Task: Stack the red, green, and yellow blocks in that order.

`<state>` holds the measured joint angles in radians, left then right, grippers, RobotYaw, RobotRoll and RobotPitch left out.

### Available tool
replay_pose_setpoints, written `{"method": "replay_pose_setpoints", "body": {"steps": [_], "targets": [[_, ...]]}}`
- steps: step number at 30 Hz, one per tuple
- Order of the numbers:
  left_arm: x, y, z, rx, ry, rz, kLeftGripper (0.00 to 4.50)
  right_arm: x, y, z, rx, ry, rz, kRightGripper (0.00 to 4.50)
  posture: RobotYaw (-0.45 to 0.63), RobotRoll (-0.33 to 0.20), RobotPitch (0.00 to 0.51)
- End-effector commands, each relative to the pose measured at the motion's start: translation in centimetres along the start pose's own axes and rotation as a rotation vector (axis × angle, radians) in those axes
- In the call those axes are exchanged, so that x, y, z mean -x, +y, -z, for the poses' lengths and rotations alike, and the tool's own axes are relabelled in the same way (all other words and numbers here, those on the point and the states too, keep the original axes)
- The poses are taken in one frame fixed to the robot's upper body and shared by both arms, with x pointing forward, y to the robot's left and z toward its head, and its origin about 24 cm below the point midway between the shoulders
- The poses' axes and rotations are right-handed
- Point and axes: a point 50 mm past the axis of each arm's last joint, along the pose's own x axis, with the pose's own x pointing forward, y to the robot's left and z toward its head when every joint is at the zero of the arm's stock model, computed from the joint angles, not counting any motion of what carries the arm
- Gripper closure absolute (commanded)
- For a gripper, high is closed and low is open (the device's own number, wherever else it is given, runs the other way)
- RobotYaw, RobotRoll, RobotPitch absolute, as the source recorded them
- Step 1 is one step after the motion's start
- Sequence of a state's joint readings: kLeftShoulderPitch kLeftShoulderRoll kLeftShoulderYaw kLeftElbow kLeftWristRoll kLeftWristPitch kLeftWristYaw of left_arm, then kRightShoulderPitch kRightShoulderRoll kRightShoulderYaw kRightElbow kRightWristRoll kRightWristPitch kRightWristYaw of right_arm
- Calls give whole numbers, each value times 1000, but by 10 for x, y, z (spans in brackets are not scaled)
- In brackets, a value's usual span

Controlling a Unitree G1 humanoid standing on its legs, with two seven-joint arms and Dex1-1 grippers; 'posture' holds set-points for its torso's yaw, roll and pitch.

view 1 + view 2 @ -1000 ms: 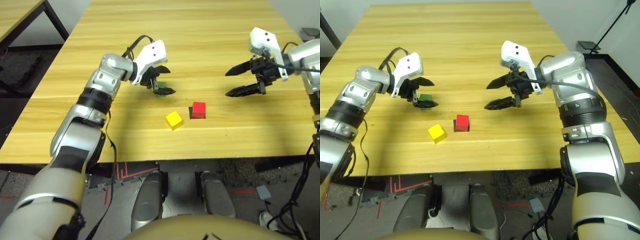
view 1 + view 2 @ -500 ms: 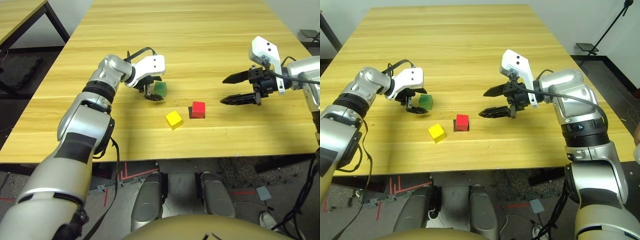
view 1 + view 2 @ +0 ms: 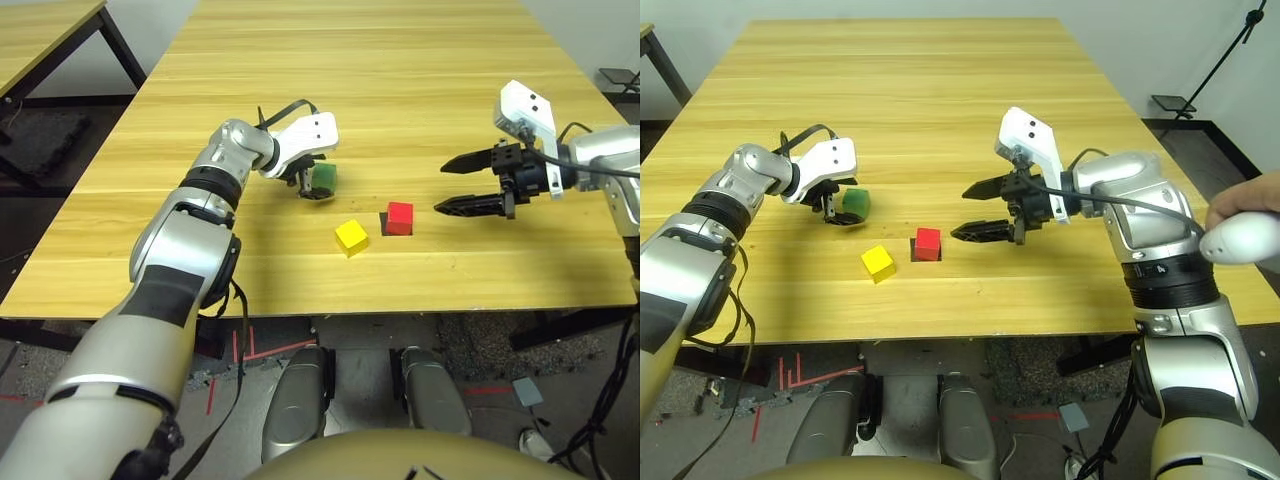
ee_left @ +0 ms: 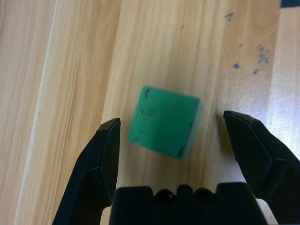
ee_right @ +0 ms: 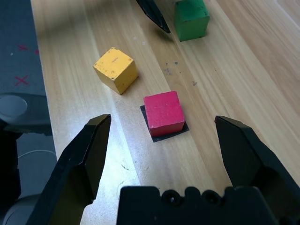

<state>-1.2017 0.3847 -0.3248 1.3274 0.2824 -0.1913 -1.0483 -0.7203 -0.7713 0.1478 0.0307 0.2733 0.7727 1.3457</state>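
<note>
The green block (image 3: 324,178) rests on the table between the fingers of my left gripper (image 3: 311,186), which is open; in the left wrist view the green block (image 4: 164,123) has a gap on each side. The red block (image 3: 400,216) sits on a flat black patch (image 5: 149,129) near the table's middle. The yellow block (image 3: 351,236) lies just left of it and nearer the front edge. My right gripper (image 3: 444,188) hovers open, to the right of the red block (image 5: 162,112), fingers pointing at it.
At the right edge, a person's hand (image 3: 1240,205) holds a white object (image 3: 1238,242). A second wooden table (image 3: 40,30) stands at the far left. The table's front edge (image 3: 330,308) runs in front of the yellow block.
My left wrist has turned and drawn in, so the green block now shows between its open fingers. My right gripper has moved left toward the red block.
</note>
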Motion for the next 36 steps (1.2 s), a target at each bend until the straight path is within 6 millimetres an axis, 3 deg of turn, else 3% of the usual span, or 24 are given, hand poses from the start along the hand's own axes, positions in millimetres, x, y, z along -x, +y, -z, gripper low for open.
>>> {"method": "replay_pose_setpoints", "body": {"steps": [1, 9, 17, 21, 25, 29, 36], "targets": [[0, 2, 2, 18, 40, -17, 0, 1, 4, -1, -2, -9, -3, 38, -48, -167, 80], [-9, -5, 6, 0, 127, 5, 0, 0, 10, -3, -12, -27, 2, 38, -98, -167, 84], [-22, -3, -23, -33, 2, -56, 0, 1, 13, -4, -22, -29, 16, 38, -125, -173, 82], [-25, -6, -23, -42, 21, -40, 0, 2, 14, -4, -25, -34, 26, 38, -135, -172, 77], [-25, -6, -15, -38, 81, -46, 892, 2, 13, -6, -23, -46, 38, 0, -141, -170, 70], [-21, -5, -8, -26, 118, -61, 2141, 0, 12, -7, -21, -56, 41, 0, -141, -167, 69], [-18, -3, -6, -6, 124, -64, 2283, -3, 11, -8, -21, -69, 48, 0, -125, -166, 72]]}}
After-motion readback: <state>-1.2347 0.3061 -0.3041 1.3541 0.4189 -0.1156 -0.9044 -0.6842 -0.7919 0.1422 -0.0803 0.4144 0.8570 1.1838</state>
